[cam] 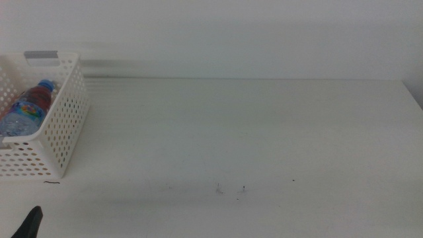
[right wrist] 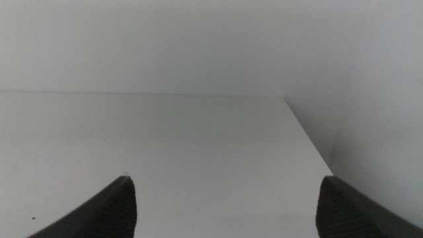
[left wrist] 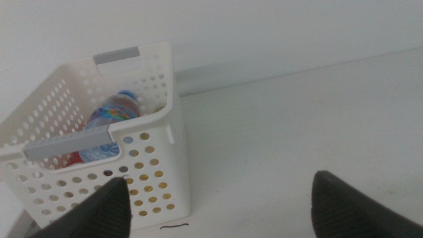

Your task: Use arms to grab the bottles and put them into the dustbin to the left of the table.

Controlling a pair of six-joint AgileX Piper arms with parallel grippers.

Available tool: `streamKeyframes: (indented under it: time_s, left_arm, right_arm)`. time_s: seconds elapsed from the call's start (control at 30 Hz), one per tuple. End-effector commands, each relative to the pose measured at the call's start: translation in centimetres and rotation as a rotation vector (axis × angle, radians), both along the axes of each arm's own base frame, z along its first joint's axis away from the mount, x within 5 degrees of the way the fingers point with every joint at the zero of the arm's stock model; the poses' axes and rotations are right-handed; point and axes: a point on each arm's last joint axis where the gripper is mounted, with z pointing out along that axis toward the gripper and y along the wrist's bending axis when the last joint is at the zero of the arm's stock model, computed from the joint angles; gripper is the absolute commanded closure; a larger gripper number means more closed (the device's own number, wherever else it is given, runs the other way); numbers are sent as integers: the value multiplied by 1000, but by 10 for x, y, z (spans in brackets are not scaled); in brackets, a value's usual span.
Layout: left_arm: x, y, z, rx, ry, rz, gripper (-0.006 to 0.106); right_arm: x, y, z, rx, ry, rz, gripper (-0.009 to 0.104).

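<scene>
The white dustbin [cam: 63, 125] stands at the bench's [cam: 264, 132] far left, the water bottle [cam: 26, 109] inside (something red beneath). Left tool [left wrist: 218, 205] near it, right tool [right wrist: 225, 208] at the right; both gape empty.

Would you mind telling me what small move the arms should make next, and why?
Probably none beyond staying parked. The water bottle already lies in the dustbin, with something red beside it, and no bottle shows on the table. The left gripper is open and empty near the dustbin; the right gripper is open over bare tabletop.
</scene>
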Motion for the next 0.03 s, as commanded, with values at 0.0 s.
streamKeyframes:
  time_s: [0.0]
  left_arm:
    - [0, 0, 1, -15, -16, 4, 7]
  right_arm:
    - [0, -1, 0, -13, -9, -9, 4]
